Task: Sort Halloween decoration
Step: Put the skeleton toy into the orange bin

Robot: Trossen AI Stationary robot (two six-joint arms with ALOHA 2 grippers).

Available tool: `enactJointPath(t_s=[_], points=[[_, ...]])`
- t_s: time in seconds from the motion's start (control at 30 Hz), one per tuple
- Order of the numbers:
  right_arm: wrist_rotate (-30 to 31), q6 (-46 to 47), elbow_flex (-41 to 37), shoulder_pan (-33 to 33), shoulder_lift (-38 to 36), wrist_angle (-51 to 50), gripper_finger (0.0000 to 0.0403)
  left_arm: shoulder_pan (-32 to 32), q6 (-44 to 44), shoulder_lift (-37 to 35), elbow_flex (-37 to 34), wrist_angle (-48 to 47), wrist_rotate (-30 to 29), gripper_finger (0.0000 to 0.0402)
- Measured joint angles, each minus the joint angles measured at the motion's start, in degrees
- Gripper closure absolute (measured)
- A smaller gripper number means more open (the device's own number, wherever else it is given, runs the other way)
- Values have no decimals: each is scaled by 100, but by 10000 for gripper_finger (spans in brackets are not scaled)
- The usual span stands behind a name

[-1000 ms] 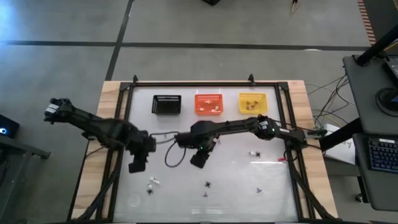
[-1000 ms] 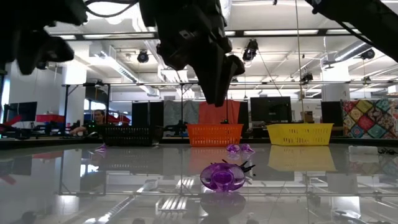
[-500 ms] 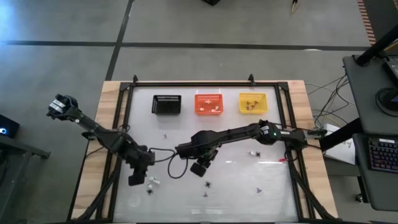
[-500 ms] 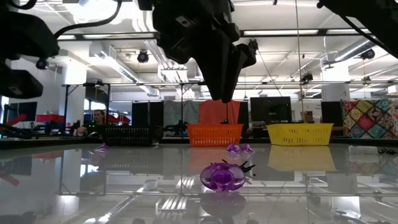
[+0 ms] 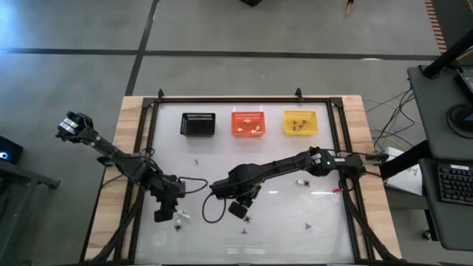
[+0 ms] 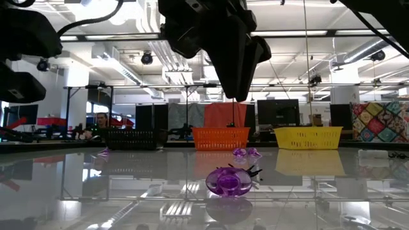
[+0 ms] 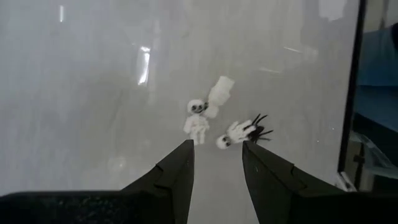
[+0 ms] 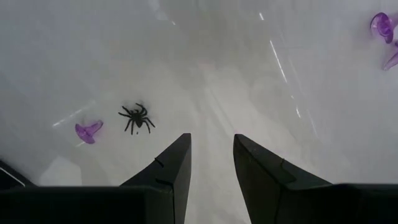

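The Halloween decoration lies scattered over the lower half of the white worktop (image 5: 295,222) in the high view. A black spider (image 8: 137,118) sprawls flat, its legs spread all round so that no long axis shows, with a purple piece (image 8: 87,131) just beside it. Near the lower left, two small white skeleton figures (image 7: 199,121) lie at different slants next to a white block (image 7: 220,91); the lower skeleton touches a second black spider (image 7: 256,129).

Compared with a second ago, both arms have moved down the high view: the left tool (image 5: 164,214) now hangs just beside the skeleton cluster, and the right tool (image 5: 238,209) has come from mid-frame to just above the spider. Both tools have their fingers parted and hold nothing.

Black (image 5: 198,124), orange (image 5: 248,123) and yellow (image 5: 300,122) baskets line the upper edge. In the low view a purple ring (image 6: 229,183) sits on the glossy surface, with a lit workshop behind.
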Motion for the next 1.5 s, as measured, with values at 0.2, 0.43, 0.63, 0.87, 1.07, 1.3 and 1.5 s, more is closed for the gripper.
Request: enactJointPath(t_s=[0.2, 0.43, 0.63, 0.87, 1.07, 1.3, 1.5], points=[[7, -2, 0, 26, 0, 0, 291, -11, 27, 533, -100, 390, 237, 283], [8, -11, 0, 39, 0, -2, 291, -9, 141, 1049, -78, 671, 203, 283], [14, -13, 2, 75, 0, -18, 291, -9, 79, 1178, -122, 859, 208, 283], [11, -13, 2, 190, -2, -28, 291, -7, -29, 1430, -207, 882, 209, 283], [10, -13, 2, 293, -2, -28, 291, -9, -47, 1680, -193, 867, 133, 293], [30, 185, 4, 367, -2, -31, 291, -8, 4, 1736, -196, 859, 71, 363], [485, 494, 4, 385, -24, -28, 291, -9, 135, 1709, -210, 860, 56, 394]])
